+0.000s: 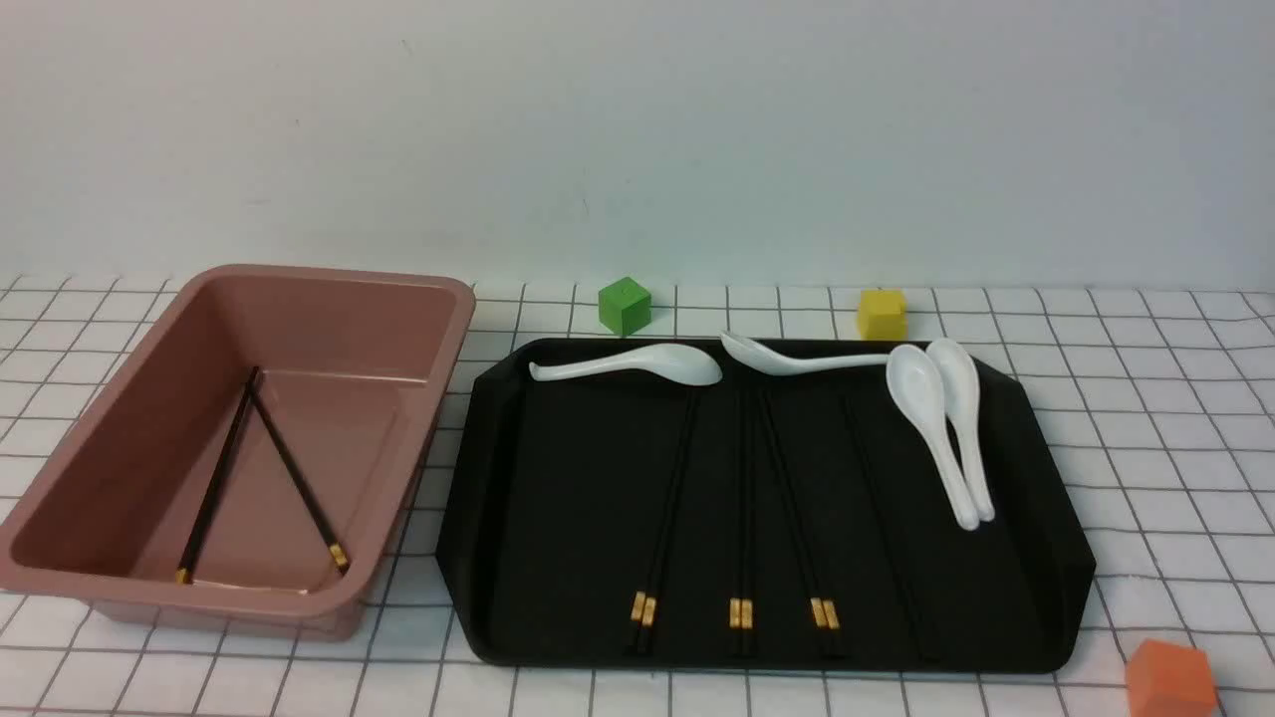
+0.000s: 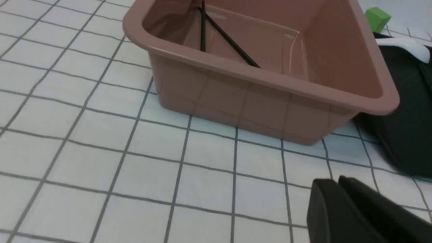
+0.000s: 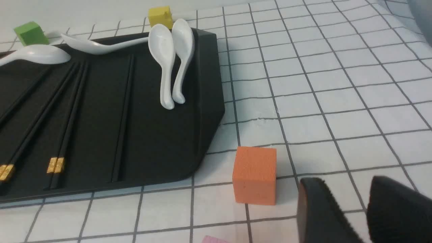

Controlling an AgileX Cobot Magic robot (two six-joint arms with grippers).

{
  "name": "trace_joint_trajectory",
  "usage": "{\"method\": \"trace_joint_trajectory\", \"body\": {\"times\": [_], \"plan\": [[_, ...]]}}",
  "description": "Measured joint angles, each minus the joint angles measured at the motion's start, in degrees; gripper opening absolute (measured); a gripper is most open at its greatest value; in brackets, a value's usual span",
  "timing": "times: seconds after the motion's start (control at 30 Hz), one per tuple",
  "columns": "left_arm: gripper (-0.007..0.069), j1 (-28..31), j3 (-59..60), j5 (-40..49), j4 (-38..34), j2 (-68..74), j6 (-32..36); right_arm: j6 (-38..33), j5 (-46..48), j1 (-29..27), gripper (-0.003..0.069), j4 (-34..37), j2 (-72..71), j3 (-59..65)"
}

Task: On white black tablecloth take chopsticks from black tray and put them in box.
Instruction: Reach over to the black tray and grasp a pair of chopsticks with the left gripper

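Thin black gold-banded chopsticks [image 1: 742,518], 2 in box [image 1: 339,280]

Loads of open tablecloth [image 1: 1175,418] right of the black tray [image 1: 1036,558]. The only thing in the way there is the orange cube [image 1: 1170,682] off the tray's near right corner, just beside the right claw [image 3: 346,189].

On the tray, the near, gold-banded ends of the chopsticks [image 1: 742,498] have bare tray between the pairs. Their far tips run up to the white spoons [image 1: 637,366] along the far edge, so it's crowded there. Two more spoons lie at the right.

The green cube [image 1: 625,305] and yellow cube [image 1: 882,314] sit just past the far rim.

The box [image 1: 438,398] is close on the left with tall walls, but it's open on top.
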Motion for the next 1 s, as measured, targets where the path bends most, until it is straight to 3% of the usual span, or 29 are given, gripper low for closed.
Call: {"method": "trace_joint_trajectory", "body": {"times": [1.0], "plan": [[0.0092, 0.0, 0.0, 0.0, 0.0, 0.0, 0.0, 0.0, 0.0, 0.0, 0.024, 0.0, 0.0, 0.0]]}}
